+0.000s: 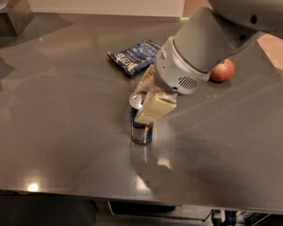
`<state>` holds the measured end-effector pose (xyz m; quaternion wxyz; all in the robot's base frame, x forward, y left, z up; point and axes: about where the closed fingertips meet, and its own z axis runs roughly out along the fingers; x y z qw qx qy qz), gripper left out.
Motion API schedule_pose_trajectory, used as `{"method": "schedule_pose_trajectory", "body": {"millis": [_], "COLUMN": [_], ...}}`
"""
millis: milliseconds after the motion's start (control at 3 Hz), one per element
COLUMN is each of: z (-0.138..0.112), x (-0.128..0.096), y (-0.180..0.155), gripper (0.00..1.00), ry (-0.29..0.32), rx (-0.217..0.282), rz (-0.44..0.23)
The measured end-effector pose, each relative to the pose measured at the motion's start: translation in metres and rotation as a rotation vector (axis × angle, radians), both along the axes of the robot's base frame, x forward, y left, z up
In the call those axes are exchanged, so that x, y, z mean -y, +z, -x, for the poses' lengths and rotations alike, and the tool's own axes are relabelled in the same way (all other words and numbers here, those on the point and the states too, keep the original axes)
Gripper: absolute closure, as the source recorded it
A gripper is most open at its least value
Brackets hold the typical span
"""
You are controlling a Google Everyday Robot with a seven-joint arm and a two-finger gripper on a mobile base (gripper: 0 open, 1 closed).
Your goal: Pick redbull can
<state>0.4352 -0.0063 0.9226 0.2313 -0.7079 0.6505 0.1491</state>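
The redbull can (pixel 141 132) stands upright on the grey table (pixel 61 126), near the middle. It is slim, blue and silver, with a silver top. My gripper (pixel 139 106) reaches down from the upper right and is closing. Its cream fingers (pixel 154 108) straddle the can's top, one in front and one behind. The near finger hides the right part of the can's upper half. The can rests on the table.
A flat dark-blue snack bag (pixel 134 56) lies behind the can. A red apple (pixel 222 71) sits at the right, partly behind my arm. A dark block with a bowl (pixel 7 13) stands at the far left corner. The table's front edge runs along the bottom.
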Motion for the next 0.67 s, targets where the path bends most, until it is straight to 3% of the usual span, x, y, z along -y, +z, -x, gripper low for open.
{"method": "schedule_pose_trajectory", "body": {"millis": [333, 667], "z": [0.002, 0.004], "x": [0.004, 0.012], "y": [0.015, 0.043], "gripper": [0.87, 1.00], "ry": [0.016, 0.048], "rx": [-0.007, -0.002], "rz": [-0.010, -0.016]}}
